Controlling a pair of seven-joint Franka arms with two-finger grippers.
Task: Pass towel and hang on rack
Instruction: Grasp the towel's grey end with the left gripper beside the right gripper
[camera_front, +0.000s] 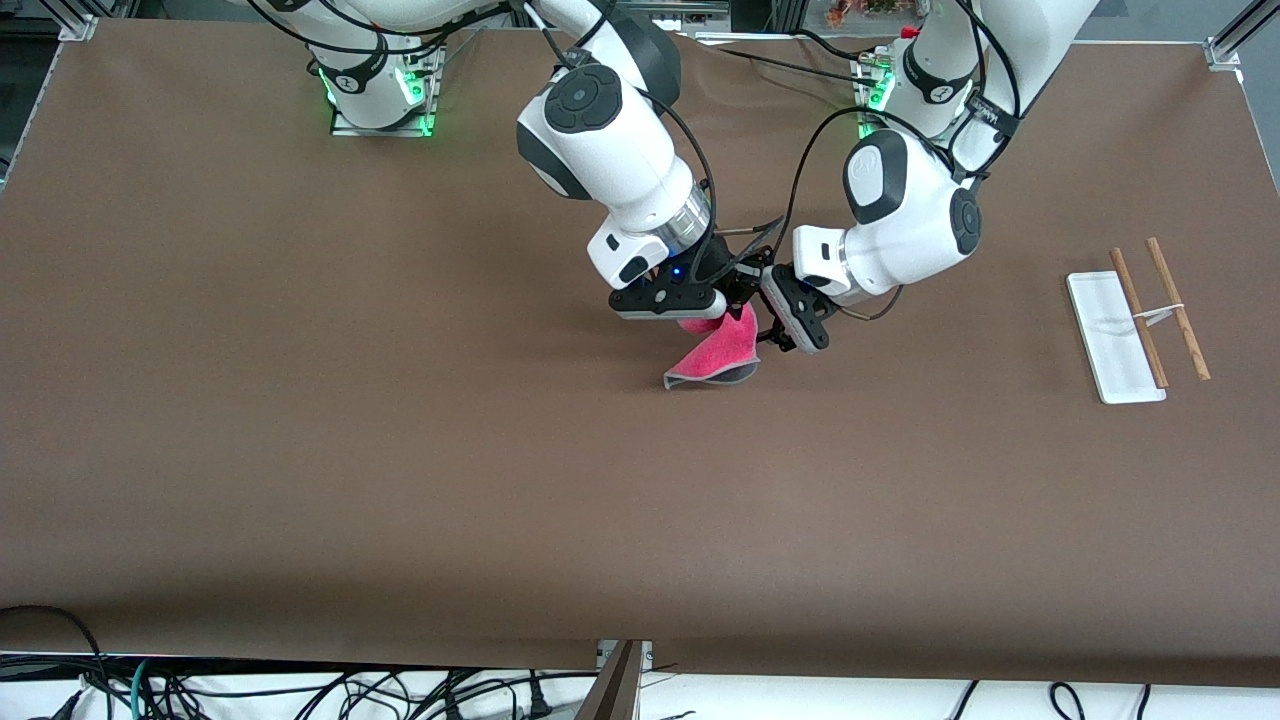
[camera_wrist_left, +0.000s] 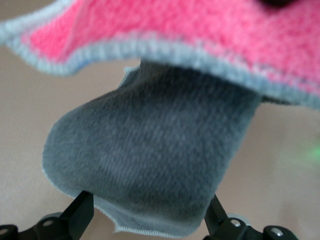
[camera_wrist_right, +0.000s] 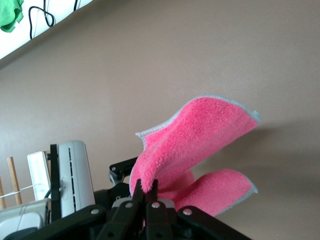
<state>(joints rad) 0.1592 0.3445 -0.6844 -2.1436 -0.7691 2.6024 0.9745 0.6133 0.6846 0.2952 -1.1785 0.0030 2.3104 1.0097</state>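
The towel (camera_front: 718, 352) hangs over the middle of the table, pink-red face toward the front camera, grey edging at its lower rim. My right gripper (camera_front: 722, 312) is shut on the towel's upper corner; the right wrist view shows the fingers (camera_wrist_right: 145, 187) pinching the pink cloth (camera_wrist_right: 200, 135). My left gripper (camera_front: 765, 335) is beside it, open. In the left wrist view its two fingers (camera_wrist_left: 82, 210) stand either side of a hanging fold of the towel's dark grey face (camera_wrist_left: 150, 155). The rack (camera_front: 1115, 345) stands toward the left arm's end of the table.
The rack's two brown rods (camera_front: 1180, 310) are joined by a white crosspiece. One rod also shows in the right wrist view (camera_wrist_right: 13, 180). The brown table (camera_front: 400, 450) lies under everything; cables hang along its edge nearest the front camera.
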